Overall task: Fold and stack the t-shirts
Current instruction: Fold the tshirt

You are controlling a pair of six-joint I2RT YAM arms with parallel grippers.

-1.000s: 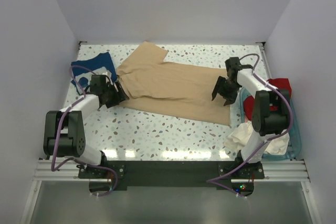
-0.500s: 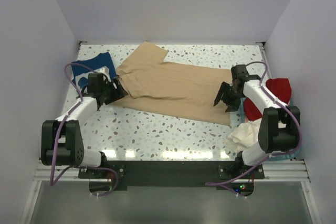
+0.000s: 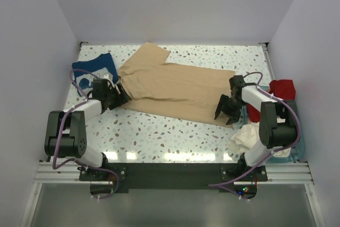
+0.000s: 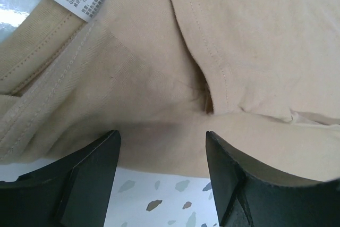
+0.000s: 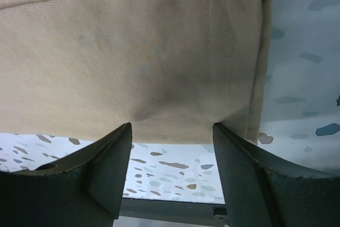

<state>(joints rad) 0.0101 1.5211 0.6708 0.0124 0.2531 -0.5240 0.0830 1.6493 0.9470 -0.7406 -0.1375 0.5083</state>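
A robotics lab test cell: bare white walls enclose a speckled table, with an aluminium mounting rail and purple cabling.

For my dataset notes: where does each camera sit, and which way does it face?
Top external: above and behind, facing down at the table; both arms show.
Left wrist: mounted there, facing the tan t-shirt's collar; left pincer shows.
Right wrist: mounted there, facing its hem; right pincer shows.
All share the tan t-shirt.

Both arms low, left end effector spread wide, right end effector spread wide
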